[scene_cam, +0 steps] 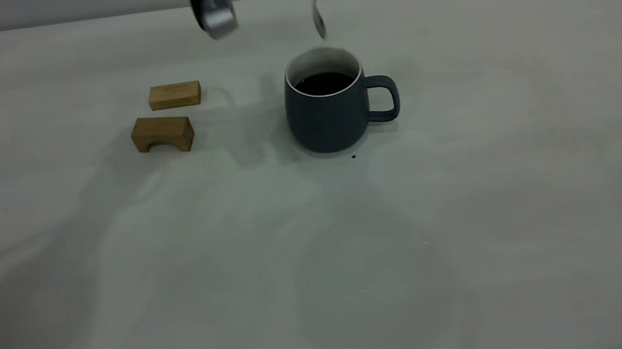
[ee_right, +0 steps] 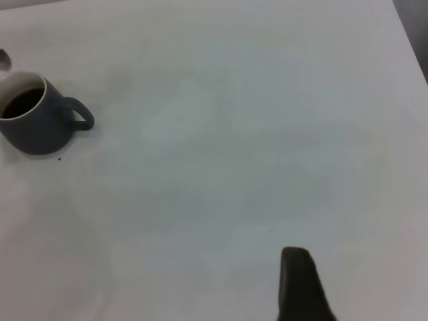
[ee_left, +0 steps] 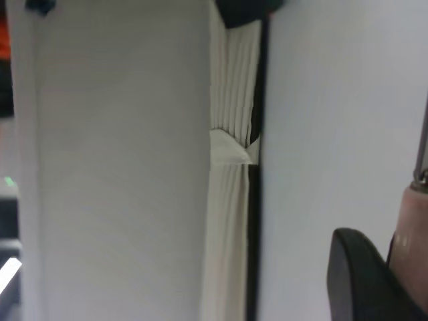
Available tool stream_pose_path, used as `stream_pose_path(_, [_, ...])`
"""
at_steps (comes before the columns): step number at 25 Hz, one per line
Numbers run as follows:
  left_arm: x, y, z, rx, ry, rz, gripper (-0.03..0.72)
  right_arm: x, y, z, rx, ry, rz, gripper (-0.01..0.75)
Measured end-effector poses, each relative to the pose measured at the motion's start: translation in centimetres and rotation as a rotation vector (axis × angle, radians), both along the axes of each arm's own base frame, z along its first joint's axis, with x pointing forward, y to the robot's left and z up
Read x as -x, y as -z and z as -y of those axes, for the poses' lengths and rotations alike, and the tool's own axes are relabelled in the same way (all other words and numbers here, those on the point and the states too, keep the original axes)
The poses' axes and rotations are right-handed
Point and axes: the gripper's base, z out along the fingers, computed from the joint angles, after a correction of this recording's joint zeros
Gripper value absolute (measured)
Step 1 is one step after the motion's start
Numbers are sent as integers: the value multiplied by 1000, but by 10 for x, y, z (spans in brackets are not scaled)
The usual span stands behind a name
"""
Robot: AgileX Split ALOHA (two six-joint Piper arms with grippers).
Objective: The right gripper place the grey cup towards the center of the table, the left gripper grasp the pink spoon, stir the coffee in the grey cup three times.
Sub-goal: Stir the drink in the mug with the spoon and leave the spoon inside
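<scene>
The grey cup (scene_cam: 328,118) stands upright near the table's (scene_cam: 465,210) middle, its handle to the right and dark coffee (scene_cam: 326,83) inside. Just above its far rim hangs the metal bowl of the pink spoon (scene_cam: 319,20), clear of the liquid. The spoon's pink handle (ee_left: 411,227) is pressed against a black finger (ee_left: 358,274) of my left gripper (ee_left: 394,267), which is shut on it. My left arm's silver wrist camera shows at the top of the exterior view, left of the spoon. My right gripper (ee_right: 297,287) hangs over bare table, far from the cup (ee_right: 37,124).
Two brown wooden blocks lie left of the cup: a flat one (scene_cam: 175,95) and an arched one (scene_cam: 163,133). A tiny dark speck (scene_cam: 353,156) sits in front of the cup. The table's far edge runs just behind the spoon.
</scene>
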Motion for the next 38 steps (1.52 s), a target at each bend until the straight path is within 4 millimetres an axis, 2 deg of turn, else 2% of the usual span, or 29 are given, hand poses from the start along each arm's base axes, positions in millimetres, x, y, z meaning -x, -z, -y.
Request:
stream_pose_path(7, [1, 19, 5, -31, -22, -61, 127, 0, 0, 0, 1, 0, 0, 491])
stream_pose_path(16, [7, 69, 10, -92, -23, -123, 127, 0, 0, 0, 1, 0, 0, 491])
stream_pose_path(22, [8, 76, 11, -140, -26, -114, 127, 0, 0, 0, 1, 0, 0, 491])
stream_pose_path(30, [-3, 84, 2, -228, -141, -105, 127, 0, 0, 0, 1, 0, 0, 491])
stream_pose_path(38, [-3, 85, 22, -221, -118, -70, 127, 0, 0, 0, 2, 1, 0, 491])
